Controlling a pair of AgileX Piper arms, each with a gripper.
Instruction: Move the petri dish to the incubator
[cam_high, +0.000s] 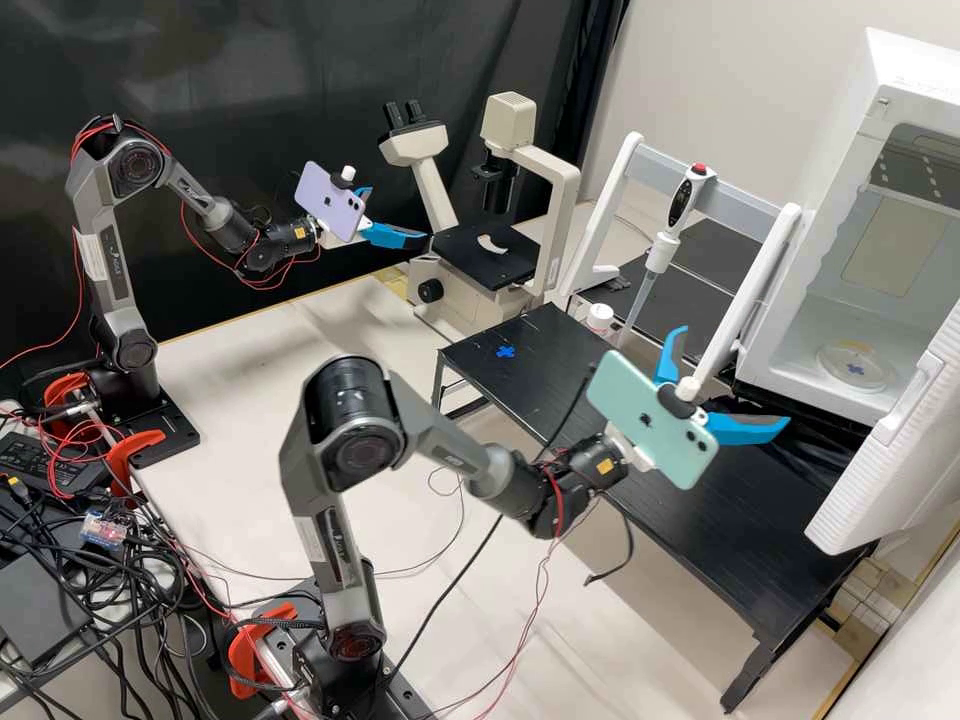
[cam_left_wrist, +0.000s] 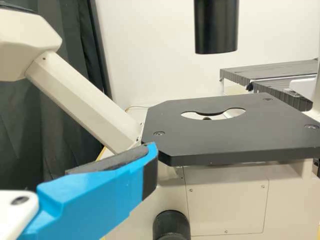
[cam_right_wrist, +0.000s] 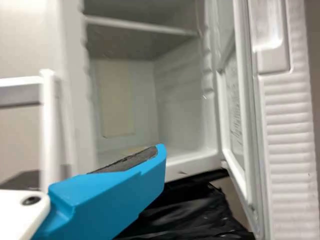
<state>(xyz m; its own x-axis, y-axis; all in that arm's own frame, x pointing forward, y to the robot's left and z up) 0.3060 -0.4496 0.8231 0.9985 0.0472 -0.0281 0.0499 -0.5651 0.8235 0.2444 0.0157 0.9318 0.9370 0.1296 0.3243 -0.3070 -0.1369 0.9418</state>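
Incubator (cam_high: 910, 60): your landmark, white, its door (cam_high: 900, 430) standing wide open. Black table (cam_high: 640, 520): runs out from below the incubator's front. Your two dark grey arms: the right one is the nearer to the incubator, the left one well apart from it. Microscope (cam_high: 430, 150): off-white with a black stage (cam_left_wrist: 225, 140), well apart from the incubator, beyond the pipette stand (cam_high: 735, 203), which you have just beside the incubator.

Right gripper (cam_high: 737, 374): held over the table, outside the incubator's opening; released, its two blue fingers spread wide. Left gripper (cam_high: 400, 213): well apart from the incubator, next to the microscope; released, fingers apart. Pipette (cam_high: 682, 205): upright on the stand, near the incubator. Phones: teal one (cam_high: 650, 420) on your right gripper, outside the incubator; purple one (cam_high: 330, 202) on your left, farther from it. Petri dish (cam_high: 838, 362): lying flat on the incubator's floor, a blue cross (cam_high: 855, 369) showing within its outline. White-topped container (cam_high: 599, 317): beside the pipette tip, apart from the incubator.
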